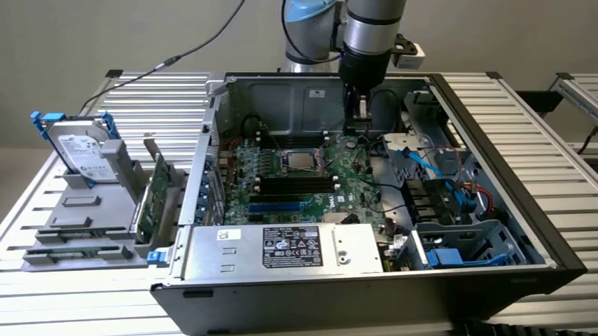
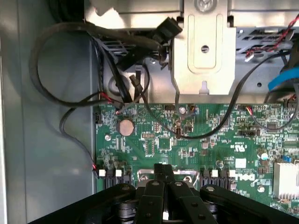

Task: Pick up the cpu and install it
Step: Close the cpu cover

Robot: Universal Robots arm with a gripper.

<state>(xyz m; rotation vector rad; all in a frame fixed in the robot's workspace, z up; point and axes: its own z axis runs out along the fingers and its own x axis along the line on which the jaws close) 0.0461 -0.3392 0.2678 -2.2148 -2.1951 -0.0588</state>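
Hovering with fingers pressed together on nothing visible, the gripper [image 1: 360,124] has the cpu [image 1: 299,162] below and just beside it, flat in the motherboard [image 1: 351,180] socket.

Silver-grey square cpu [image 1: 300,161] flat in the motherboard socket

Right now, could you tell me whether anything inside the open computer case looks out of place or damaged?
Nothing looks damaged or spilled. One thing stands out: a loose black cable droops across the motherboard close to the shut gripper, rather than being routed along the case wall.
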